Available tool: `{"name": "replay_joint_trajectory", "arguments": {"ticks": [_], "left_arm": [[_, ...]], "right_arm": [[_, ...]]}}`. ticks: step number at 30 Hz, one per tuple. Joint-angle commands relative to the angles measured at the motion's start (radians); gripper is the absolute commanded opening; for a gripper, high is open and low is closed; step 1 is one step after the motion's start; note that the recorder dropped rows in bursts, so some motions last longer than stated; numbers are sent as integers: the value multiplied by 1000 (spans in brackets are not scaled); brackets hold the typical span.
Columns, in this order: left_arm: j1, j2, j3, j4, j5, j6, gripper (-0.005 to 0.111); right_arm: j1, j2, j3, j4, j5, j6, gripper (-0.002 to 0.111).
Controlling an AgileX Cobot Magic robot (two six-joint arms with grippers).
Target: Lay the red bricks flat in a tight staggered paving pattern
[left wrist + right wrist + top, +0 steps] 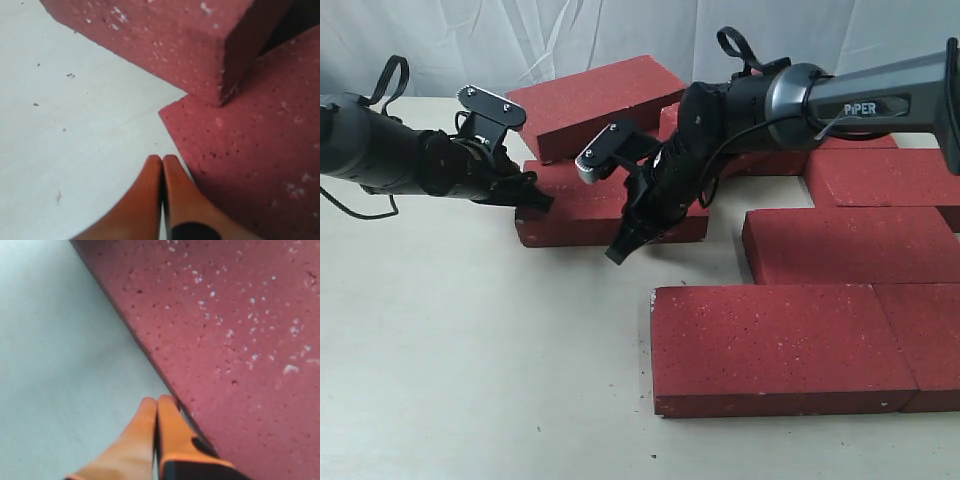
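Observation:
Several red bricks lie flat on the right, among them a front brick [770,348] and one behind it [850,243]. A loose brick [582,222] lies at the centre left, and a tilted brick [590,98] leans on its far edge. My left gripper [538,203] is shut and empty, its tips at that brick's left end. In the left wrist view, the left gripper [162,161] sits beside the brick's corner [240,160], under the tilted brick [190,35]. My right gripper [618,255] is shut and empty against the same brick's near edge. The right wrist view shows the right gripper [157,402] touching the brick's side [240,340].
The pale tabletop [470,350] spreads to the left and front. A white curtain [620,30] hangs behind. More flat bricks [890,178] sit at the far right under the right arm.

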Motion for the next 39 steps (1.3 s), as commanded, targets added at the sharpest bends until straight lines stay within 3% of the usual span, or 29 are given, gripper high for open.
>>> {"name": "replay_joint_trajectory", "arguments": {"ticks": [1, 8, 13, 19, 22, 28, 39], "left_arm": [[-2, -5, -2, 20, 8, -4, 0], [55, -18, -2, 26, 99, -4, 0], [47, -18, -2, 26, 77, -6, 0], [45, 2, -2, -9, 15, -8, 0], [45, 10, -9, -15, 24, -8, 0], [14, 10, -26, -24, 43, -8, 0], [-24, 10, -39, -24, 44, -8, 0]], "right_arm": [[-4, -4, -3, 62, -19, -17, -1], [-4, 16, -3, 62, -112, -17, -1], [-4, 31, -3, 22, -131, -17, -1], [-6, -78, -3, -38, 46, -4, -1], [-48, -115, -3, -153, 126, 93, -1], [-196, -111, -3, -155, 143, 167, -1], [-236, -71, -3, -169, 104, 167, -1]]}}
